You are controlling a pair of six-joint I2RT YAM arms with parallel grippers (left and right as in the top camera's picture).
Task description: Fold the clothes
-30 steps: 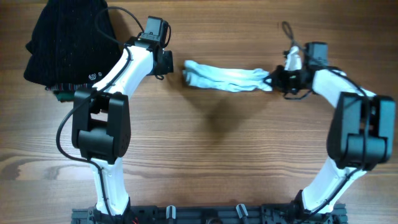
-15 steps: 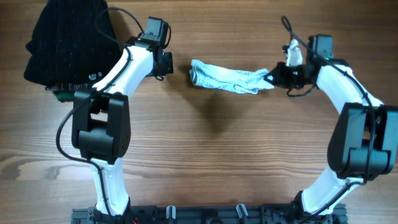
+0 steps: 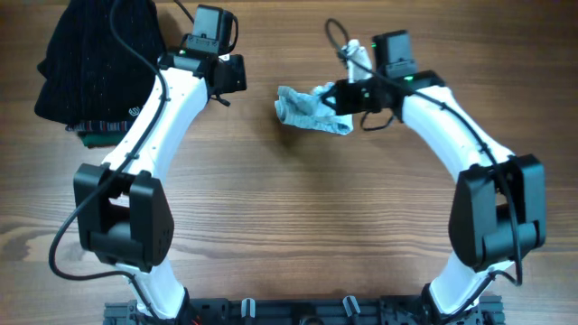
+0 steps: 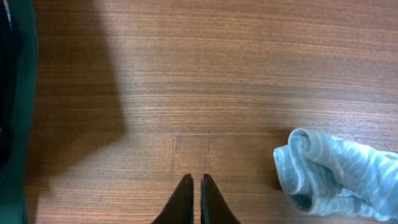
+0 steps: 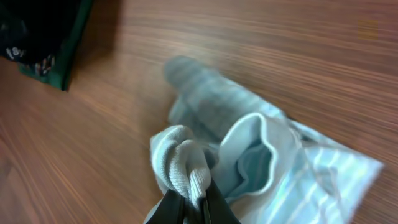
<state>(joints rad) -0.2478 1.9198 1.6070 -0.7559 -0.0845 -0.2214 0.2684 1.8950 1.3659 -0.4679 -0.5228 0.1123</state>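
The right gripper (image 3: 334, 97), seen from overhead, sits in the upper middle of the frame and is clenched on the right end of the pale blue striped garment (image 3: 305, 108). The garment lies bunched on the wooden bench (image 3: 289, 217), just left of the gripper. The left gripper (image 3: 235, 74) hangs in the upper left centre, apart from the garment's left end, its fingers pressed together on nothing. A black knit garment (image 3: 90, 63) fills the upper left corner. The edge of a dark green garment (image 3: 88, 137) shows from under the black garment's lower rim.

In the left wrist view, the left gripper (image 4: 194, 185) is at the bottom centre. Its two dark fingers (image 4: 185, 199) are closed against each other over bare bench (image 4: 205, 74). The pale blue striped garment (image 4: 333, 182) is crumpled at the lower right, beside the gripper and not touching it. The dark green garment (image 4: 15, 106) runs down the left edge.

In the right wrist view, the right gripper (image 5: 193, 202) is at the bottom centre, pinching a rolled, ribbed edge of the pale blue striped garment (image 5: 249, 149). The garment spreads up and to the right in loose folds over the bench (image 5: 280, 50). The dark green garment (image 5: 59, 43) lies in the upper left corner, well apart.
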